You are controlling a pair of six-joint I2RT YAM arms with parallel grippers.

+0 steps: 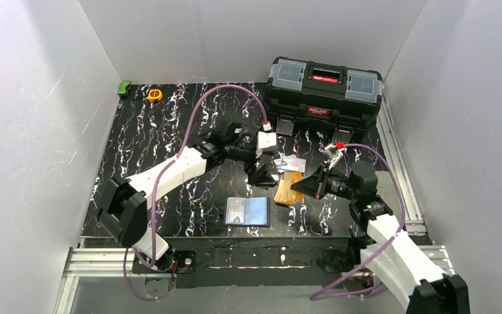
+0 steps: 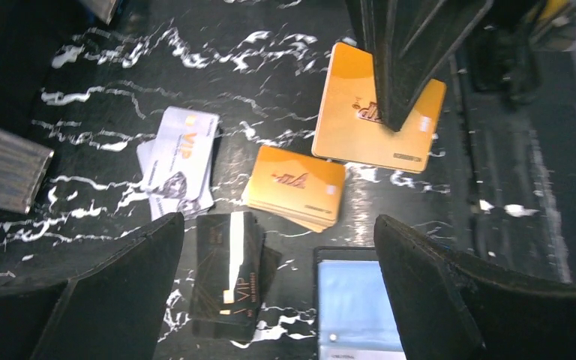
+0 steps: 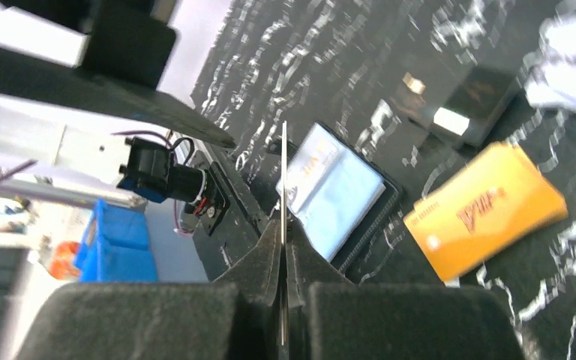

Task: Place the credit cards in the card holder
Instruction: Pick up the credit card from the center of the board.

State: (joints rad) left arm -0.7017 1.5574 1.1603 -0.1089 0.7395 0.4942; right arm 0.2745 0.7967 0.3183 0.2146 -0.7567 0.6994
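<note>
Card holder [image 1: 247, 212] lies open by the near edge of the table [image 1: 137, 157]. Right gripper [image 3: 283, 225] is clamped on one card [image 3: 283, 161] edge-on, apparently orange. Left gripper [image 2: 281, 225], fingers wide apart, hangs over loose credit cards [image 2: 296, 184] just beyond it.

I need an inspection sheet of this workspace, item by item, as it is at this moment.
Surface: black marbled table, white streaks.
Job's things: card holder lying open; orange card stack, silver cards, black cards loose beside it.
Clutter: toolbox, tape measure, green object at far edge.
Grippers: left gripper open above cards; right gripper shut on one orange card.
Cables: purple cables arching over both arms.
Surroundings: white walls on three sides.
</note>
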